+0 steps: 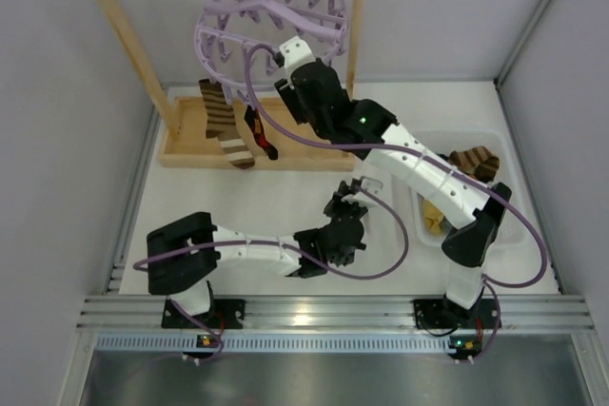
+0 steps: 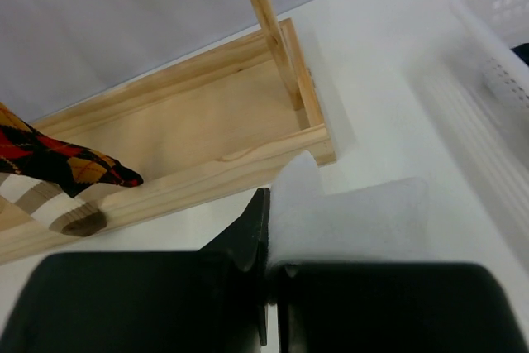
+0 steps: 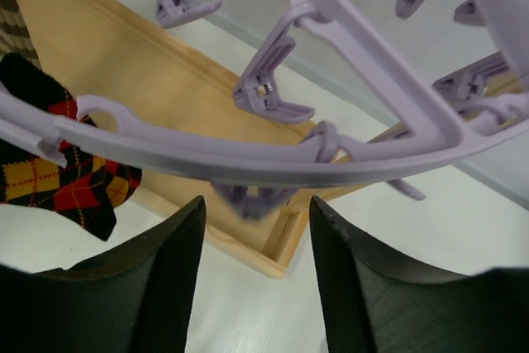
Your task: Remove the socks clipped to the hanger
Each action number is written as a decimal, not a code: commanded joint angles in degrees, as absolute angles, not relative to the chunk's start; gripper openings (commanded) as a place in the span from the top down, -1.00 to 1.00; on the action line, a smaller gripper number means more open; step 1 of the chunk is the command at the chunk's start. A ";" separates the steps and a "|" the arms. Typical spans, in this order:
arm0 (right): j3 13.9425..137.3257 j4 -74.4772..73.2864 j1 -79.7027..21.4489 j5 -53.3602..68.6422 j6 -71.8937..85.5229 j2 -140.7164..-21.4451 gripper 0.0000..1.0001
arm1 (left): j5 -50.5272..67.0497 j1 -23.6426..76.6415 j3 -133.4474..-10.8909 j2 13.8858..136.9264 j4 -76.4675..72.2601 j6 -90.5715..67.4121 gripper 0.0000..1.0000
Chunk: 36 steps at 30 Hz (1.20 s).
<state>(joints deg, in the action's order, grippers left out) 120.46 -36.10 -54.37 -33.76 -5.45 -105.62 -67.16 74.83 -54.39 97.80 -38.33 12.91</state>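
The lilac hanger point(image 1: 271, 11) hangs from the wooden rack's top bar. A brown-and-cream striped sock point(image 1: 224, 125) and a black argyle sock point(image 1: 259, 132) hang clipped from its near-left rim. My right gripper point(image 1: 276, 64) is open just under the ring point(image 3: 248, 155), with an empty lilac peg point(image 3: 252, 197) between its fingers. The argyle sock point(image 3: 66, 179) hangs to their left. My left gripper point(image 1: 347, 199) is well above the table and shut on a white sock point(image 2: 347, 212). In the left wrist view the argyle sock point(image 2: 58, 159) and the striped sock point(image 2: 50, 204) hang at far left.
The wooden rack's base tray point(image 1: 190, 151) lies under the hanger and its right post point(image 2: 269, 31) stands ahead of my left gripper. A white basket point(image 1: 519, 225) at the right holds a brown sock point(image 1: 474, 161) and a yellow sock point(image 1: 433, 219).
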 commanded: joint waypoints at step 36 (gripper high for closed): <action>78.48 -54.74 -54.32 -50.62 16.00 -25.49 -0.99 | -22.76 74.62 -98.57 115.60 -4.61 -0.54 1.00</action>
